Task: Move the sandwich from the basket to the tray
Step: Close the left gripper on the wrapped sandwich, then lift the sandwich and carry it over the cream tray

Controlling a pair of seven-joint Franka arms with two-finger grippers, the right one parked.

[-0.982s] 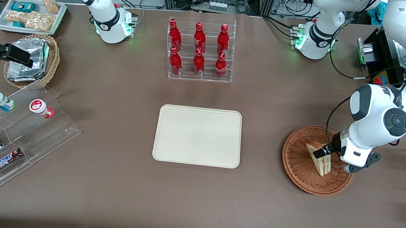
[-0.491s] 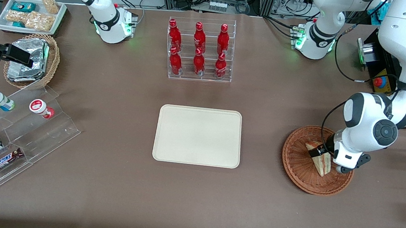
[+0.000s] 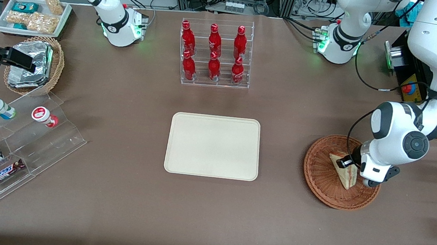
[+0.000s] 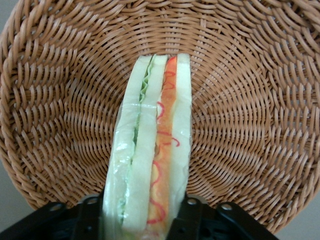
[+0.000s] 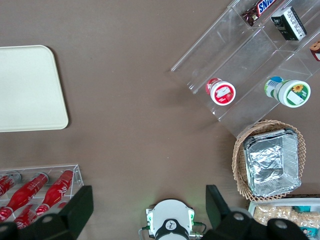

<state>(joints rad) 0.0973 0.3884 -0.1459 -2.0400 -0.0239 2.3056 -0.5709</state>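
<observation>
So the gripper (image 3: 346, 163) is down in the basket (image 3: 321, 179), fingers (image 4: 187, 220) pinched on the sandwich (image 3: 345, 174). Sandwich sits on edge in the basket, off at the tray's (image 3: 213, 145) 3 o'clock.

The one word that reads clearly is "SNICKERS", white-edged blue letters on the brown chocolate bar (image 3: 4, 172) lying in the clear tiered rack (image 3: 14, 148), well apart from the hand (image 3: 346, 161), toward the parked arm's end of the surface (image 3: 110, 209). The red bottles (image 3: 213, 52) carry white script too small to read. The yogurt cup (image 3: 204, 50) lid shows no legible print.
</observation>
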